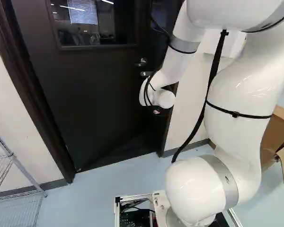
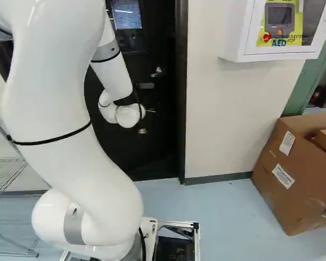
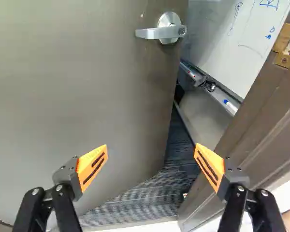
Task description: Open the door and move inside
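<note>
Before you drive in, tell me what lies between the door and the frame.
An open gap, as the wrist view shows: between the door and the frame appear dark ribbed floor and, beyond, a whiteboard with its tray.

Doors: one door (image 1: 94, 90), with one window (image 1: 97, 21). Lever handles: one lever handle (image 3: 159, 33), counted in the wrist view. Door frames: at least two door frames (image 3: 261, 116), one brass plate (image 3: 282, 60) on the open door's frame. Arms: one arm (image 1: 241, 90). Grippers: one gripper (image 2: 143, 131); two fingers, two orange pads (image 3: 93, 166). Wire racks: one wire rack (image 1: 20, 171). Wall cabinets: one wall cabinet (image 2: 250, 56). Whiteboards: one whiteboard (image 3: 227, 43). Blue-tipped markers: one blue-tipped marker (image 3: 230, 106). Cardboard boxes: at least one cardboard box (image 2: 280, 201), bearing two white labels (image 2: 283, 176); cannot tell whether the piece on top makes a second.
</note>
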